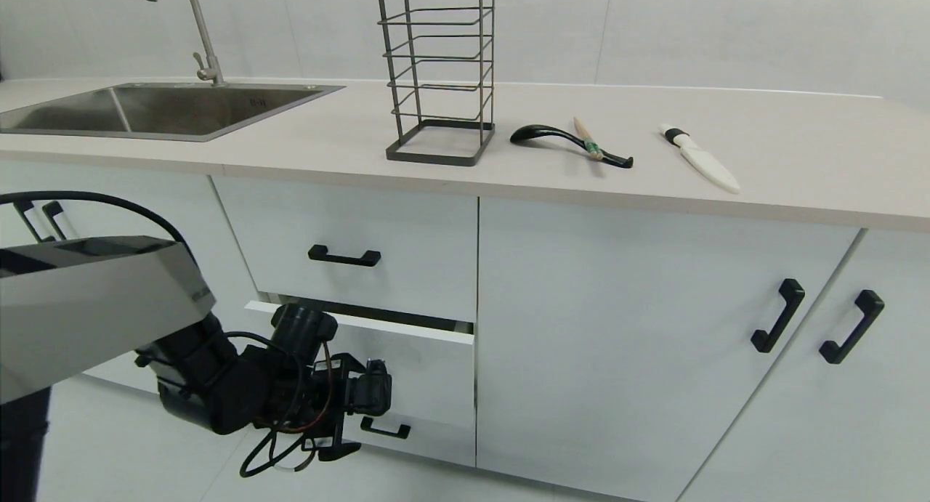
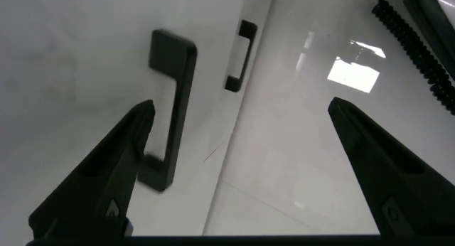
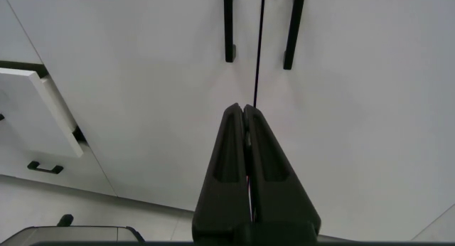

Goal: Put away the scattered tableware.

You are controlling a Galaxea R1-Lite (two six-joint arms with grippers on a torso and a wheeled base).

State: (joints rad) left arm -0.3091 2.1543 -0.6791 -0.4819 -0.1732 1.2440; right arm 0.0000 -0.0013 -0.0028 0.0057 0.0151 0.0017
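Head view: your left tool (image 1: 367, 407) sat at the handle (image 1: 385, 429) of the slightly ajar lower drawer (image 1: 429, 364). The ladle (image 1: 559, 139) and knife (image 1: 701, 160) lay on the worktop (image 1: 799, 146), right of the rack (image 1: 436, 153).

Left wrist view: jaws were spread wide and empty, with the handle beside one finger. You needed to centre it before closing.

Right wrist view: your right tool (image 3: 247, 114) was pressed closed, holding nothing.

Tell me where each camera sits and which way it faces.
Head: atop the robot, facing forward-down at the counter, ladle and cabinets; left gripper shows by the drawer handle.
Left wrist: behind the open left gripper, facing that drawer handle.
Right wrist: behind the shut right gripper, facing the cabinet door handles.
Shared: head and right wrist both show those handles.
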